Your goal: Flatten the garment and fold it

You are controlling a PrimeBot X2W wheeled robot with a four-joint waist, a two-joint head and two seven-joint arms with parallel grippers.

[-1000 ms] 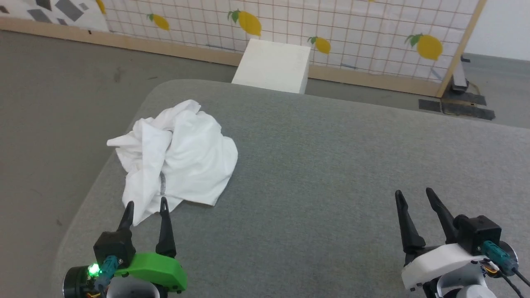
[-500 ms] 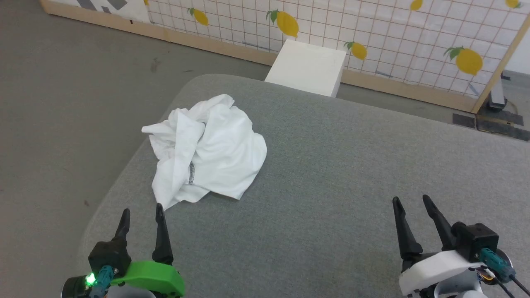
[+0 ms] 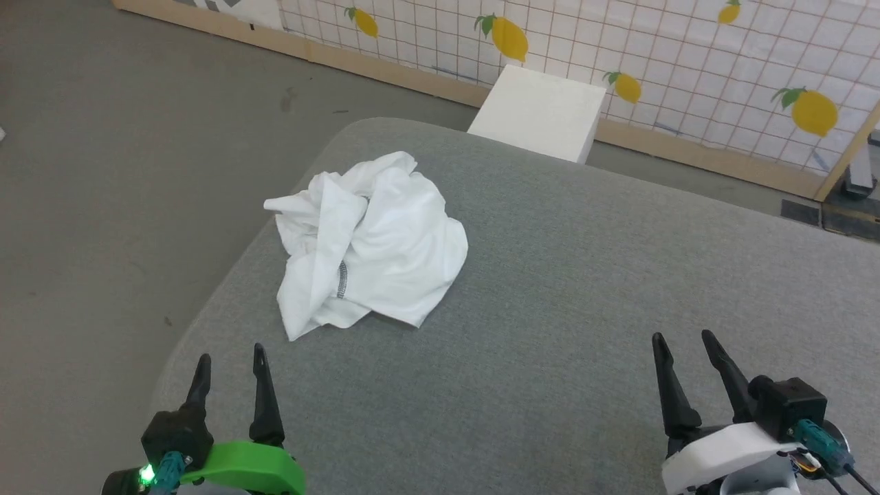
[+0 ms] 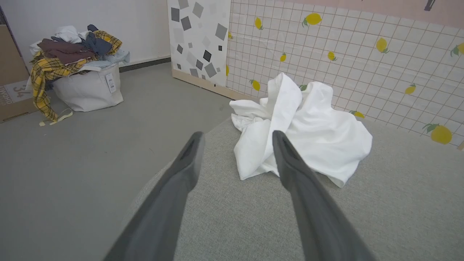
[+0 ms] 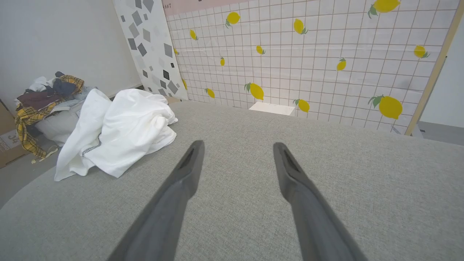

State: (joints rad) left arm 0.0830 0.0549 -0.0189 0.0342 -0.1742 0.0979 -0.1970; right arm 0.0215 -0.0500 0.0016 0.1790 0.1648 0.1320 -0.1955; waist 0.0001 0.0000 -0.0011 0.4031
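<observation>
Garment (image 3: pixel 371 240) lies crumpled in a heap on the grey fabric-covered table (image 3: pixel 584 289), near the table's far left corner. At the table's near edge the left gripper (image 3: pixel 231 353) and right gripper (image 3: pixel 682 335) hover, fingers spread, holding nothing. Beyond the table's far edge stand a white box (image 3: pixel 540 110) and a lemon-print panel (image 3: pixel 687 48); a basket (image 4: pixel 87 95) heaped with clothes sits on the grey floor (image 3: pixel 124 172) left of the table.

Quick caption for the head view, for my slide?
Crumpled white T-shirt on the grey table; left gripper and right gripper both open, not touching it.
</observation>
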